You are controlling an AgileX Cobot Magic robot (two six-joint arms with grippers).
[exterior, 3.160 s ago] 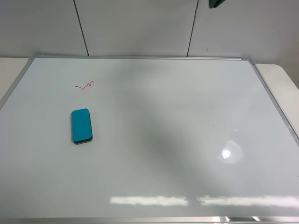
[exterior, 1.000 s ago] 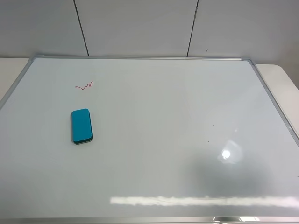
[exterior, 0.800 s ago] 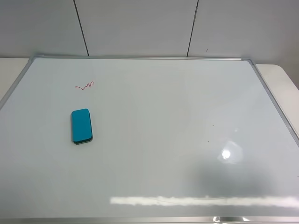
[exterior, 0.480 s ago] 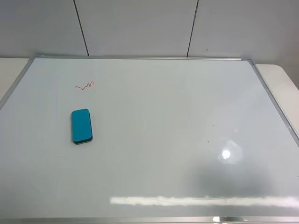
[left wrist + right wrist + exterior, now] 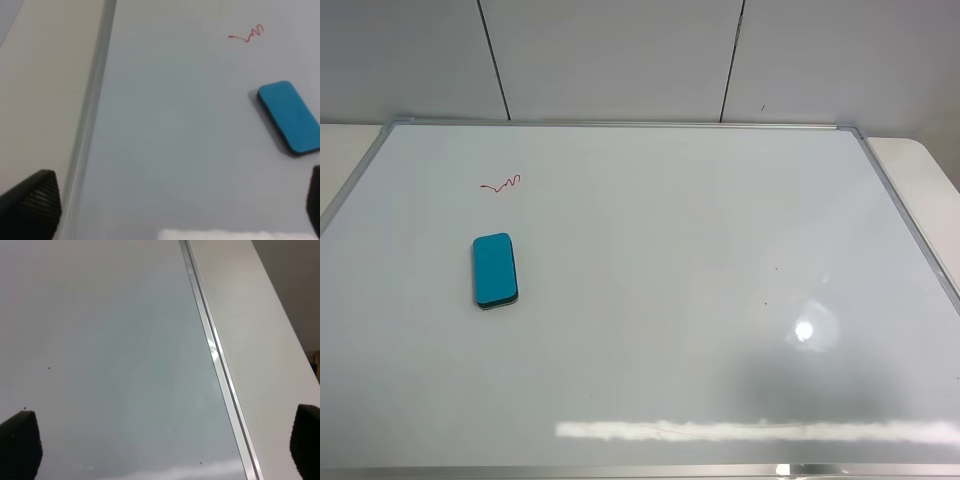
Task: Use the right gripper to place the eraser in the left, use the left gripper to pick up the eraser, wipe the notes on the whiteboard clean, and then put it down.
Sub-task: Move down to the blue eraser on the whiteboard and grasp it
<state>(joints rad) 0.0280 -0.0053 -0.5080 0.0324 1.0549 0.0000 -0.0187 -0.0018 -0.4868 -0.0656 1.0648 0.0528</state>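
Observation:
The whiteboard [image 5: 720, 220] fills the exterior high view, and no arm shows there. The teal eraser [image 5: 495, 270] lies flat on its left part, lengthwise toward the back. A little behind it are the notes [image 5: 501, 184], a small red squiggle. In the left wrist view the eraser [image 5: 290, 117] and the notes [image 5: 246, 35] lie ahead of my left gripper [image 5: 172, 207], which is open with nothing between its jaws and well short of the eraser. My right gripper [image 5: 162, 445] is open and empty over the board's right part, beside the silver frame [image 5: 215, 355].
Beige table surface shows beyond the board's left frame [image 5: 90, 115] and past its right edge [image 5: 920, 165]. A panelled grey wall [image 5: 620, 60] stands behind. Lamp glare [image 5: 804, 330] and a soft shadow lie on the board's front right.
A dark object at the top right edge has left the view, and the shadow has shifted from the board's middle to its front right. The eraser and the notes have not moved.

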